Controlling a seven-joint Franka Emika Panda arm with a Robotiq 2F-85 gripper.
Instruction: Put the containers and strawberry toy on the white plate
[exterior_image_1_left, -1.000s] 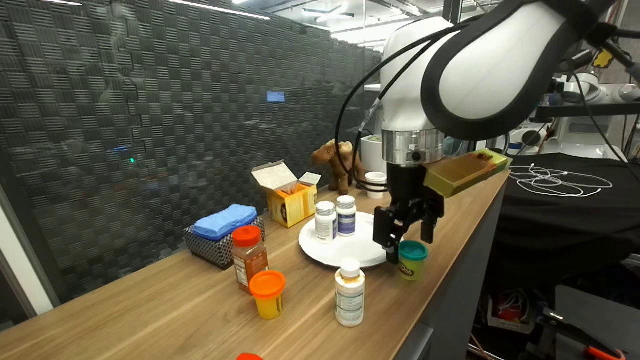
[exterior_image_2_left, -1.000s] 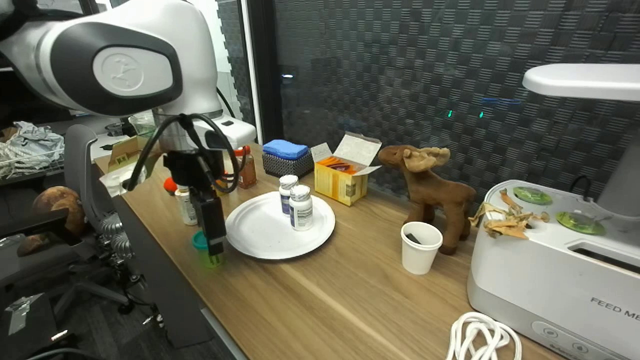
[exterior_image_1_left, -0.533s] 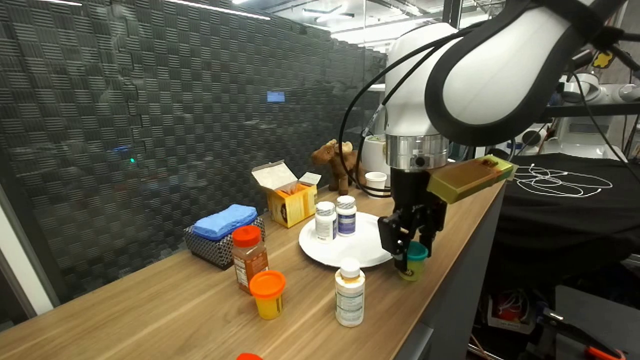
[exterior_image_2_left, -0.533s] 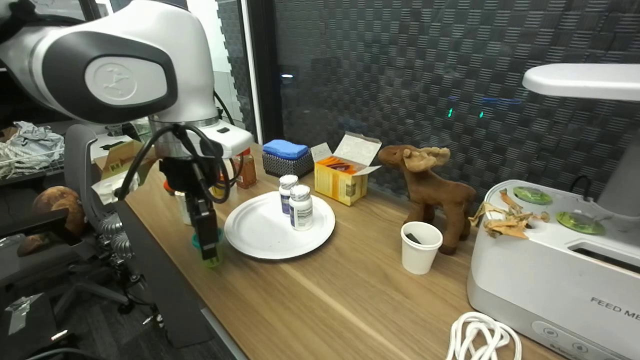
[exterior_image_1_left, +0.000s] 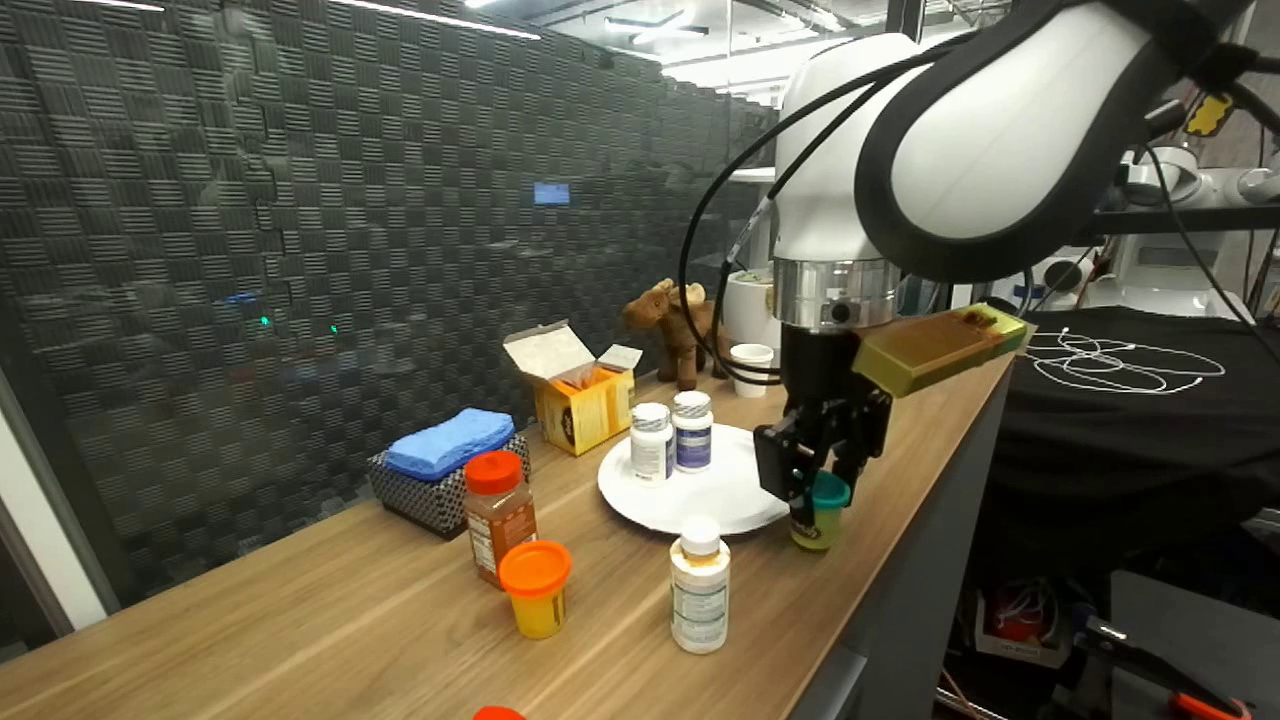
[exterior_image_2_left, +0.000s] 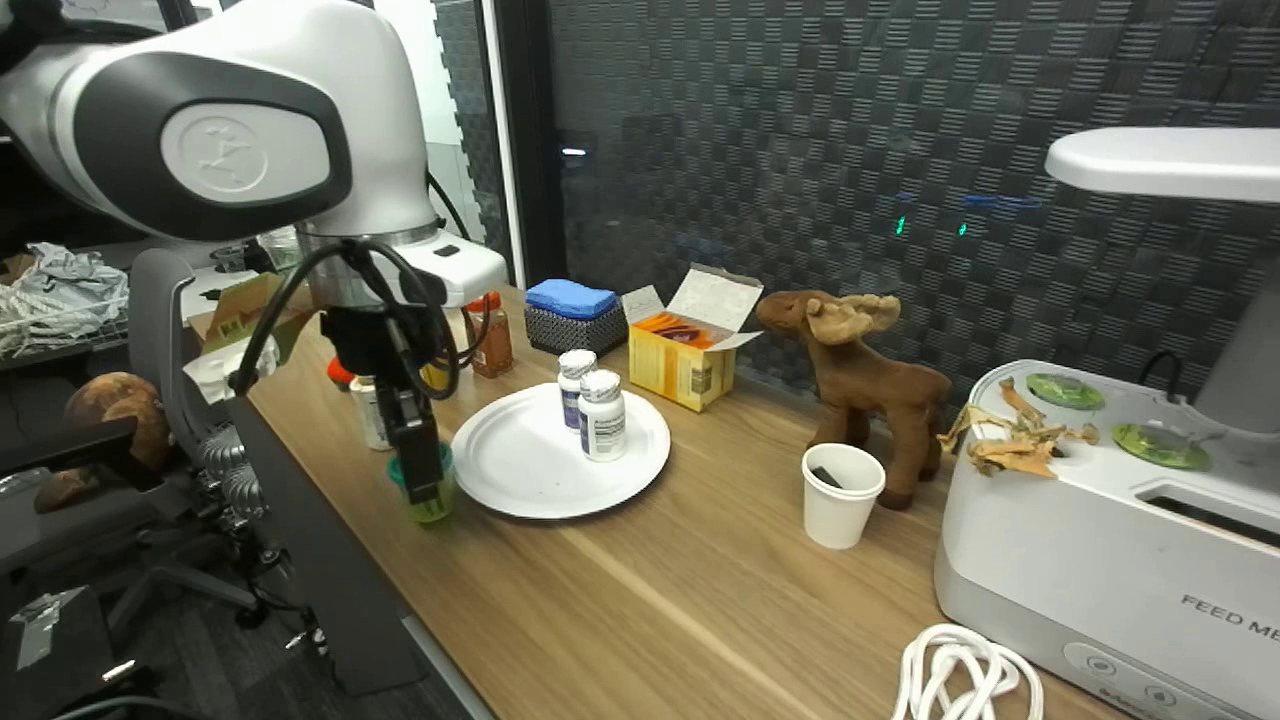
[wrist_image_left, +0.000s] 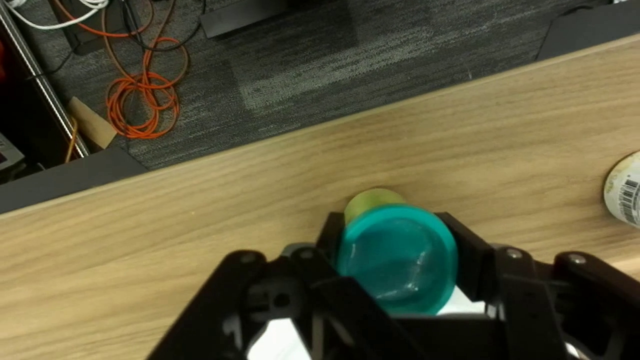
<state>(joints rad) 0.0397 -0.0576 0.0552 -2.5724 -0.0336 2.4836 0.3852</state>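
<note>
My gripper (wrist_image_left: 391, 235) is shut on the tub with the teal lid (wrist_image_left: 400, 257), a finger on either side just below the lid. Its green body (exterior_image_1_left: 815, 535) leans a little, close to the white plate (exterior_image_1_left: 640, 510); whether it touches the wood cannot be told. On the plate stand two pill bottles (exterior_image_1_left: 652, 450) (exterior_image_1_left: 692, 440). Off it are a white bottle (exterior_image_1_left: 700, 600), a spice jar with a red lid (exterior_image_1_left: 500, 525) and an orange-lidded tub (exterior_image_1_left: 537, 600). A red rounded thing (exterior_image_2_left: 340, 373) may be the strawberry toy; too little of it shows.
Behind the plate stand an open yellow carton (exterior_image_2_left: 685, 365), a dark box with a blue cloth (exterior_image_2_left: 572, 312) and a toy moose (exterior_image_2_left: 860, 390). A paper cup (exterior_image_2_left: 840, 500) and a white cable (exterior_image_2_left: 965, 675) lie farther along. The table's edge (wrist_image_left: 300, 132) runs near the tub.
The gripper came down around the teal-lidded tub and its jaws closed on it. Since then the tub has shifted slightly toward the plate and tilted; the other objects have stayed put.
</note>
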